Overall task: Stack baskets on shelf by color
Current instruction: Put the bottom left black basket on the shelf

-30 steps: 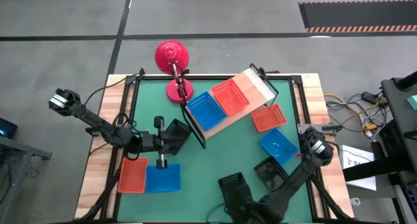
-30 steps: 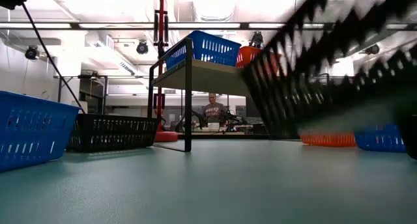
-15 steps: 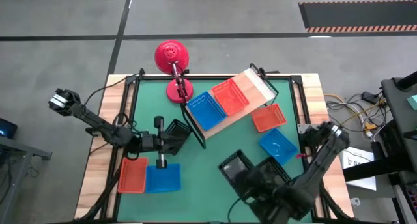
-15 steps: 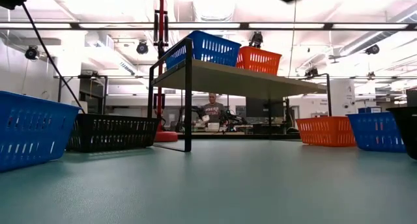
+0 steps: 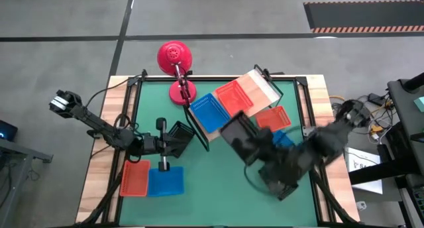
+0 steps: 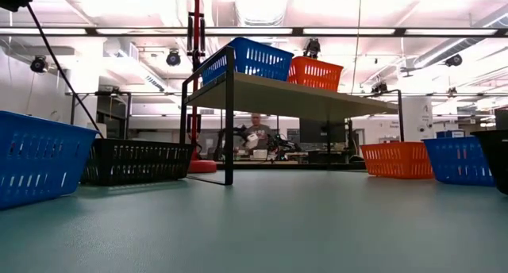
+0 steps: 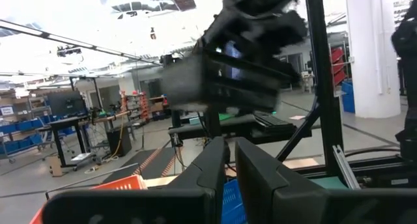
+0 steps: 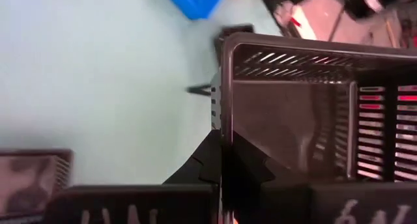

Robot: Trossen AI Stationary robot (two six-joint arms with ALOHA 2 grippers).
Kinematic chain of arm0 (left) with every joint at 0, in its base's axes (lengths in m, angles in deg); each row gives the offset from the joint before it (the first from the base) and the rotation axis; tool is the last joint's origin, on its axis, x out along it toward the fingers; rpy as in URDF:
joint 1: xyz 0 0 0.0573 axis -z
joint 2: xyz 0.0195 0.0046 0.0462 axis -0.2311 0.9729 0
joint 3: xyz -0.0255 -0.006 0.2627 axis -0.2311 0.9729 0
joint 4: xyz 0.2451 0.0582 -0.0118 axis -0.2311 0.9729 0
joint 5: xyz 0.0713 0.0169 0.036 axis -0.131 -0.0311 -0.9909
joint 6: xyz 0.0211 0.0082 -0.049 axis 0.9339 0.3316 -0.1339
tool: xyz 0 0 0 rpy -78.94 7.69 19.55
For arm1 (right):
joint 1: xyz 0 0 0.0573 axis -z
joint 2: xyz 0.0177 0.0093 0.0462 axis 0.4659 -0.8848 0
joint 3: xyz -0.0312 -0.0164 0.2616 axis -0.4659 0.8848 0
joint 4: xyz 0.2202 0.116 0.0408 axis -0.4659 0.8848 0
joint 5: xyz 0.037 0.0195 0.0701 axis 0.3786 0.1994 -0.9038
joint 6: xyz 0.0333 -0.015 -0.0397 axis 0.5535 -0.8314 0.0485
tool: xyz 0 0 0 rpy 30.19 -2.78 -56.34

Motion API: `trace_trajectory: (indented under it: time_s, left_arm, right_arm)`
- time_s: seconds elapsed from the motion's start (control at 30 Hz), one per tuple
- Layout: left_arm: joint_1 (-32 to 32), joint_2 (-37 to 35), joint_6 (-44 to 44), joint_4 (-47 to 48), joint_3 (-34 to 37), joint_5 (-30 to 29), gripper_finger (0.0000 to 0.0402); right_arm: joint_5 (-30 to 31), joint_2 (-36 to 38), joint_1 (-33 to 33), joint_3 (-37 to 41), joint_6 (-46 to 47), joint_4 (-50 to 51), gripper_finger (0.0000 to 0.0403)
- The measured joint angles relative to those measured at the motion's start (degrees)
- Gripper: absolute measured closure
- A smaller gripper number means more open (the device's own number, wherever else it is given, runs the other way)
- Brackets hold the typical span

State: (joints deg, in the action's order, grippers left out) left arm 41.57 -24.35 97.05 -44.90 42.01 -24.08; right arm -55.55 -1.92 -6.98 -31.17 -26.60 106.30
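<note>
My right gripper (image 5: 248, 144) is shut on a black basket (image 5: 236, 131), held in the air over the mat just near of the shelf (image 5: 260, 87). The shelf, a wooden board on a black wire frame, carries a blue basket (image 5: 211, 113) and a red basket (image 5: 233, 97); they also show in the low view (image 6: 246, 60) (image 6: 317, 73). My left gripper (image 5: 173, 143) is shut at the table's left, next to another black basket (image 5: 181, 133) that stands on the mat. I cannot tell whether it touches that basket. My right gripper pinches one side wall of the black basket (image 8: 221, 129) near a corner. One finger (image 8: 207, 160) is outside the wall and one (image 8: 251, 164) is inside. The basket is lifted clear of the table, its open side facing the wrist camera.
A red basket (image 5: 136, 178) and a blue basket (image 5: 165, 181) lie at the near left. A red basket (image 5: 273, 117) and a blue one (image 5: 286, 138) lie right of the shelf. Another black basket (image 5: 281, 183) lies under my right arm. A red lamp (image 5: 175, 56) stands at the far edge.
My right gripper has carried the black basket up from the table's near edge toward the far edge and the shelf. The basket has gone from low over the mat to lifted well clear, out of the low view.
</note>
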Motion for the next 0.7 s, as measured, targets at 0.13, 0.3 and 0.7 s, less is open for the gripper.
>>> trace_trajectory:
  time_s: [0.13,0.3,0.7]
  left_arm:
    - [0.00,0.00,-0.02,0.03,0.00,0.00,0.0380]
    - [0.00,0.00,0.04,0.04,0.00,0.00,0.0380]
    - [0.00,-0.07,0.09,0.04,0.00,-0.02,0.0380]
  right_arm:
    - [-4.15,4.72,5.92,1.00,-3.72,-0.14,0.0394]
    - [-8.60,11.68,13.88,7.56,-6.69,-2.72,0.0394]
    - [-19.46,24.38,31.91,26.12,-21.62,-16.87,0.0394]
